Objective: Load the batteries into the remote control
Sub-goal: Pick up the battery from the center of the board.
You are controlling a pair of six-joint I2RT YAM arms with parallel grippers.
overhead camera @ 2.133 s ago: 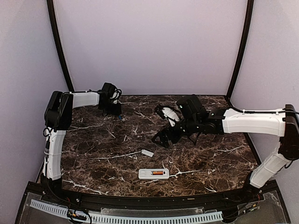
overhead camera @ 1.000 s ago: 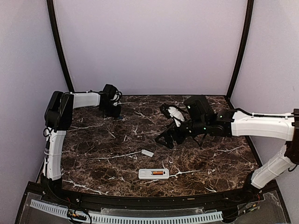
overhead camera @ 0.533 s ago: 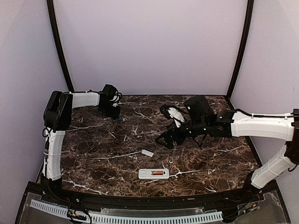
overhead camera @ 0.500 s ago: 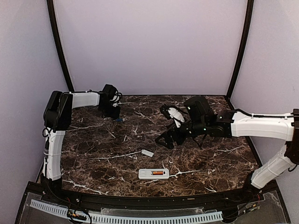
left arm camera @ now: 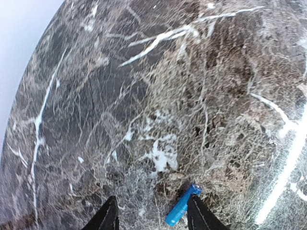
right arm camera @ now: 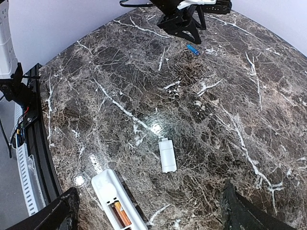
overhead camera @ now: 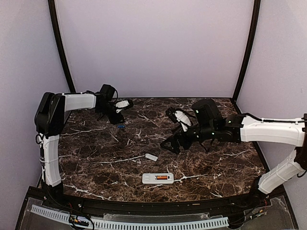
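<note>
Now the left gripper [left arm camera: 153, 215], jaws apart, is lifting clear of the bluish battery [left arm camera: 182, 212], leaving it ungrasped on the table [overhead camera: 216, 163] well apart from the remote control [overhead camera: 157, 178], while the right gripper [overhead camera: 170, 143] is hovering, jaws spread.

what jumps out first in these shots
The open left gripper is poised over a blue battery at the far left of the table. Near the front edge lies the white remote control, back up, an orange battery already in its compartment, with a small white cover loose just beyond it.
</note>
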